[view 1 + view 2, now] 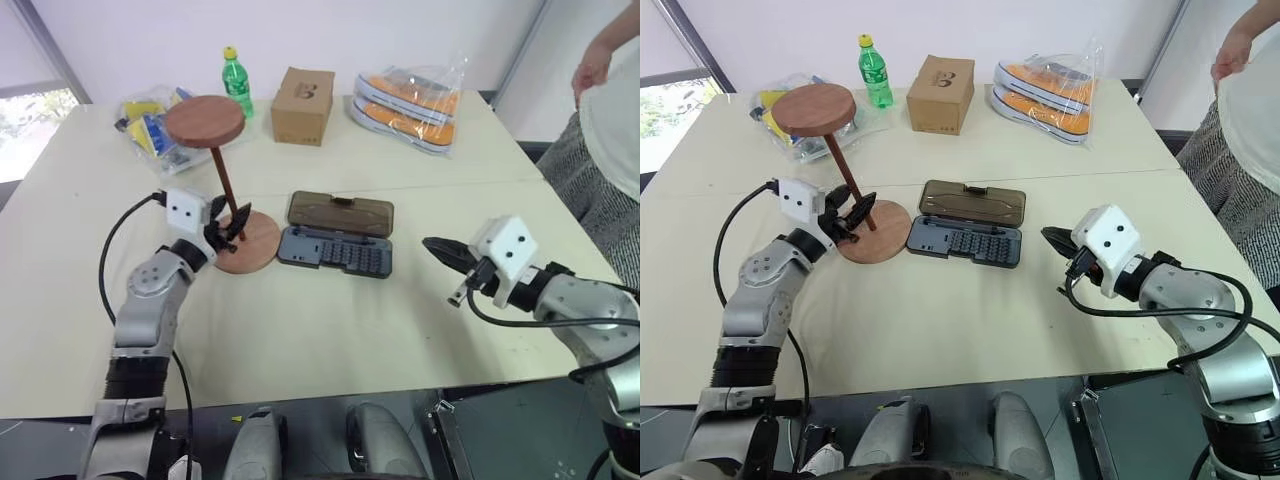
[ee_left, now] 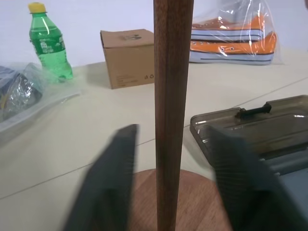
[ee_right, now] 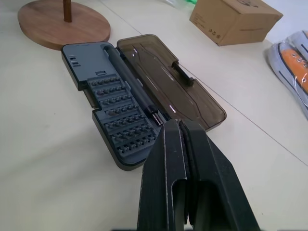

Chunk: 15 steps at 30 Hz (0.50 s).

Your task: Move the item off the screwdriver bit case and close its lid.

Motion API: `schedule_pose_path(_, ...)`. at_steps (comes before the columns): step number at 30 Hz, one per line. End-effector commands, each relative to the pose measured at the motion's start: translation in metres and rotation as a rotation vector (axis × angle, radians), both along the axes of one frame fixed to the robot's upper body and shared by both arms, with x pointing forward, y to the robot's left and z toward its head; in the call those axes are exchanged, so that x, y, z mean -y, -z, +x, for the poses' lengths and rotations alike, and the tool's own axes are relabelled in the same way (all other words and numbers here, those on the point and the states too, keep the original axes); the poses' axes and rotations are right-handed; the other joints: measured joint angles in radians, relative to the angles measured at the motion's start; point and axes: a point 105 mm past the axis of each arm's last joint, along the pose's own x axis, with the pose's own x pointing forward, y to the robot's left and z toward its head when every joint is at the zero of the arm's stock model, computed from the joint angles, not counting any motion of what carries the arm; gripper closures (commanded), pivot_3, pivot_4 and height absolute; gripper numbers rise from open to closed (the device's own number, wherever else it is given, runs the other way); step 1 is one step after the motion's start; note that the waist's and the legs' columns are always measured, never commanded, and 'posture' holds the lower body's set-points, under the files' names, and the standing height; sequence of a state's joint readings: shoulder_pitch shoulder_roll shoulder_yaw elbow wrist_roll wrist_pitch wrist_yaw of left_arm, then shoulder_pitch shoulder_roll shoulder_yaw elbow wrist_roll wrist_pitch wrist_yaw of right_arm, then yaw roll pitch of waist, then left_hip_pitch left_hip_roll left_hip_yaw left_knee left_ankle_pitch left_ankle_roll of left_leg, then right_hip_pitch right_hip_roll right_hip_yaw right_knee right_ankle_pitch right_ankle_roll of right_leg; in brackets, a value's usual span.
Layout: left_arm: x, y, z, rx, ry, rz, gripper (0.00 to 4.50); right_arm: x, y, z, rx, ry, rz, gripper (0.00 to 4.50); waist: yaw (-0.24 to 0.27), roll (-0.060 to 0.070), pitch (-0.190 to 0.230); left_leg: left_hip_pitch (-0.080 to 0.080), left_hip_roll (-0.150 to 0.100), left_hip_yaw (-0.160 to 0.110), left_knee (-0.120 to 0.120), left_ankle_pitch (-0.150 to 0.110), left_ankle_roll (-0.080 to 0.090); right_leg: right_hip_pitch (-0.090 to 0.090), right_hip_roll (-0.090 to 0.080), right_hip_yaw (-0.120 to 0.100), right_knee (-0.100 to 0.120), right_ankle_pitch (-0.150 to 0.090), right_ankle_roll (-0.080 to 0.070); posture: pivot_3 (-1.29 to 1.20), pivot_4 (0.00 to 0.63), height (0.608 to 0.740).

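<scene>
Reddish-brown wooden stand [image 1: 222, 176] left of centre — thin rod between left gripper [image 1: 228, 229] fingers, apart, not gripping; right gripper [image 1: 437, 247] fully closed, empty.

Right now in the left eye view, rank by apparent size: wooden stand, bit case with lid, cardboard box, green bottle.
1. wooden stand
2. bit case with lid, close to the stand, and both sit nearer the camera
3. cardboard box
4. green bottle

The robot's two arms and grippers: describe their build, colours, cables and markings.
Both arms are silver-grey metal with rounded joint housings and black segments lower down. Each wrist carries a white boxy block with small dark dots on its faces. The left gripper and right gripper each have two black tapering fingers. A black cable loops loosely from each wrist block back along the arm.
</scene>
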State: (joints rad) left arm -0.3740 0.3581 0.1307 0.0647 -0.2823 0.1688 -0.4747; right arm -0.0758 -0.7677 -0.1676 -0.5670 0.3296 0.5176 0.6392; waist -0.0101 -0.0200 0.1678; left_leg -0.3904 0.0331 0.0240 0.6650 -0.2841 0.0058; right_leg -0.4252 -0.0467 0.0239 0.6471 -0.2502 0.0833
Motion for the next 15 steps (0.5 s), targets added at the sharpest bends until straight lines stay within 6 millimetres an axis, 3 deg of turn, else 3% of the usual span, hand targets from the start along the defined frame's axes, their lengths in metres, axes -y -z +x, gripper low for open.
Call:
schedule_pose_path(1, 0.003, -0.016, 0.002, 0.069, -0.003, 0.008, 4.32, -0.004, -0.01, -0.004, 0.053, -0.012, -0.005, 4.5, 0.0, 0.0, 0.0, 0.0, 0.0, 0.0, 0.0, 0.0, 0.0, 0.0, 0.0, 0.0, 0.0, 0.0, 0.0, 0.0, 0.15, 0.74)
schedule_pose_path(2, 0.002, -0.016, 0.003, 0.072, -0.007, 0.008, 4.49, -0.005, -0.01, -0.004, 0.053, -0.011, -0.005, 4.5, 0.0, 0.0, 0.0, 0.0, 0.0, 0.0, 0.0, 0.0, 0.0, 0.0, 0.0, 0.0, 0.0, 0.0, 0.0, 0.0, 0.15, 0.74)
schedule_pose_path(8, -0.003, -0.02, 0.004, 0.103, -0.049, 0.012, 4.48, -0.005, -0.008, -0.004, 0.048, -0.012, -0.007, 4.5, -0.001, 0.0, 0.0, 0.0, 0.0, 0.0, 0.0, 0.0, 0.0, 0.0, 0.0, 0.0, 0.0, 0.0, 0.0, 0.0, 0.15, 0.74)
schedule_pose_path(15, -0.052, -0.046, 0.005, 0.185, -0.308, 0.003, 4.48, -0.011, -0.004, 0.0, 0.038, -0.04, -0.001, 4.5, -0.003, 0.0, 0.0, 0.0, 0.0, 0.0, 0.0, 0.0, 0.0, 0.0, 0.0, 0.0, 0.0, 0.0, 0.0, 0.0, 0.15, 0.74)
